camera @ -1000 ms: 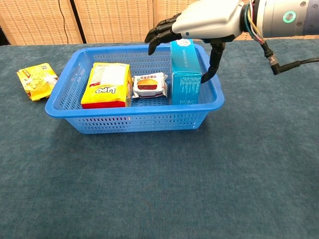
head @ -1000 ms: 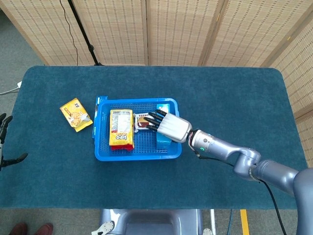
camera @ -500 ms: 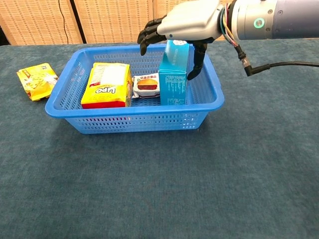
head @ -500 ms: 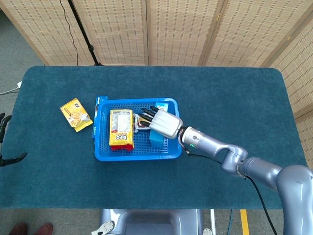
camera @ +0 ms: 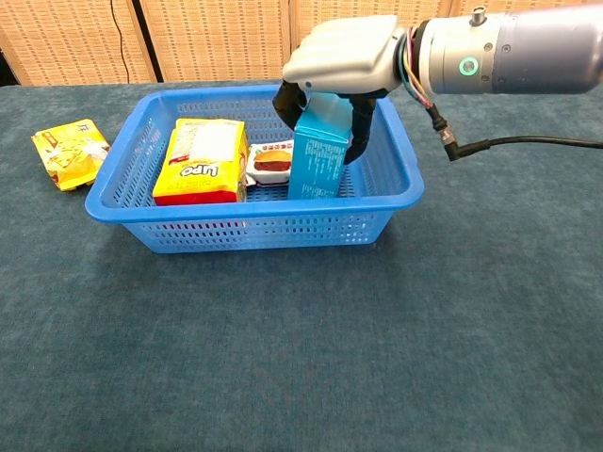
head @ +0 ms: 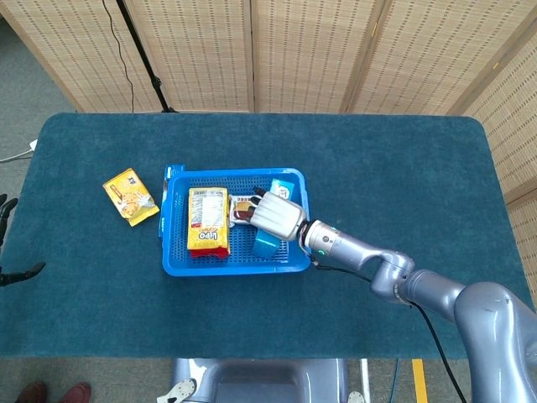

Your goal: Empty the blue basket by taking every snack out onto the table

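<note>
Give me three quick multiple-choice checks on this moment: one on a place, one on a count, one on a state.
1. Where is the small yellow snack packet?
A. In the blue basket
B. On the table, left of the basket
C. In the left hand

2. How many snacks are in the blue basket?
A. One
B. Three
C. Five

3. What is the right hand doing?
A. Gripping the upright blue box
B. Resting flat on the table
C. Holding the yellow pack

Answers: 1 B, it lies on the cloth outside the rim. 2 B, yellow pack, small red-and-white packet, blue box. 3 A, fingers straddle the box top.

teal table, blue basket, yellow snack packet
</note>
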`<state>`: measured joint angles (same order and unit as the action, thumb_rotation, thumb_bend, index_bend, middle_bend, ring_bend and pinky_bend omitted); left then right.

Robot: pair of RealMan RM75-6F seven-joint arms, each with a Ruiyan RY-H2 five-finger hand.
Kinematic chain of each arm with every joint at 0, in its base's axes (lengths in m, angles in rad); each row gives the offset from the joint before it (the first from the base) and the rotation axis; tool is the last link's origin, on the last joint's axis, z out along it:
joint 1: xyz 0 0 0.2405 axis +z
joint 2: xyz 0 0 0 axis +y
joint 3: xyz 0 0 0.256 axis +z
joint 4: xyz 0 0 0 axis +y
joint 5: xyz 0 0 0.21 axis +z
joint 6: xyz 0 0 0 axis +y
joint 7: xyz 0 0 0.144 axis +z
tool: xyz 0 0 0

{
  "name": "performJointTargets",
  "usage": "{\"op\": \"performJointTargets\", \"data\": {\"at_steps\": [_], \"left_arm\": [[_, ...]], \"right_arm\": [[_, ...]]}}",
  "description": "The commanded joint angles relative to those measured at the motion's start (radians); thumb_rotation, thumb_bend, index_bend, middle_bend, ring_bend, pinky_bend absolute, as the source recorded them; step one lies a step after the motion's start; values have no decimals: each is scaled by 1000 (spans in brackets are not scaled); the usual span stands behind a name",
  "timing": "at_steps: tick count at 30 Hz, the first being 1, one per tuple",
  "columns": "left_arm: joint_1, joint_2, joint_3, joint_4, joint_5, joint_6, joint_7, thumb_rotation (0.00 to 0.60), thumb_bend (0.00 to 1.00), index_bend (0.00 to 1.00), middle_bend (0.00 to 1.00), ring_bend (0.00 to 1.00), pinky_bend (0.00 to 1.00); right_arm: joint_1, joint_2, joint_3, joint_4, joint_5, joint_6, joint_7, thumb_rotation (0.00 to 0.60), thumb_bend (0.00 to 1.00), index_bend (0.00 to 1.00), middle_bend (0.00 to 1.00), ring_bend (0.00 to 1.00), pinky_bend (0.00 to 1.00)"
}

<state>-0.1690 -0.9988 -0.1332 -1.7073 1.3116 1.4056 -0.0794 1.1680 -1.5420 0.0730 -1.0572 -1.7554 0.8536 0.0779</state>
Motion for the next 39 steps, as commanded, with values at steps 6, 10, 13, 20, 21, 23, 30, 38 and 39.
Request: {"op": "performJointTargets", "data": {"at_steps": [6,10,13,20,21,23,30,38,39], "left_arm": [[2,4,1,0,10,-4,-10,600,0,0,0,0,0],[2,5,5,-2,22,-7,-13,600,0,0,0,0,0],[4,8,8,-4,32,-4,-18,600,0,0,0,0,0],[12,14,13,-10,52,9,-33,600,0,0,0,0,0],[14,14,14,-11,56,12,-34,600,0,0,0,0,0],[16,15,15,-14,61,17,-35,600,0,0,0,0,0],[16,11,21,-21,81,21,-25,600,0,0,0,0,0],[11,7,22,-29,82,13,-7,600,0,0,0,0,0],[11,7,22,-29,81,12,-7,600,0,0,0,0,0]], "right_arm": [[-42,74,42,-26,-38,264,40,600,94,642,571,418,572],[-71,128,79,-41,-28,354,0,600,99,641,571,418,572],[-106,173,109,-30,15,392,-32,600,98,641,571,418,570],[-198,214,133,103,172,338,-14,600,99,640,571,418,569],[-212,214,124,127,188,319,1,600,98,640,571,418,569],[-232,209,105,166,196,299,20,600,98,640,571,418,569],[-301,123,32,332,195,272,105,600,99,638,570,418,568],[-345,75,-30,369,169,250,208,600,17,188,222,98,180],[-348,86,-35,335,175,225,225,600,0,127,113,30,113]]}}
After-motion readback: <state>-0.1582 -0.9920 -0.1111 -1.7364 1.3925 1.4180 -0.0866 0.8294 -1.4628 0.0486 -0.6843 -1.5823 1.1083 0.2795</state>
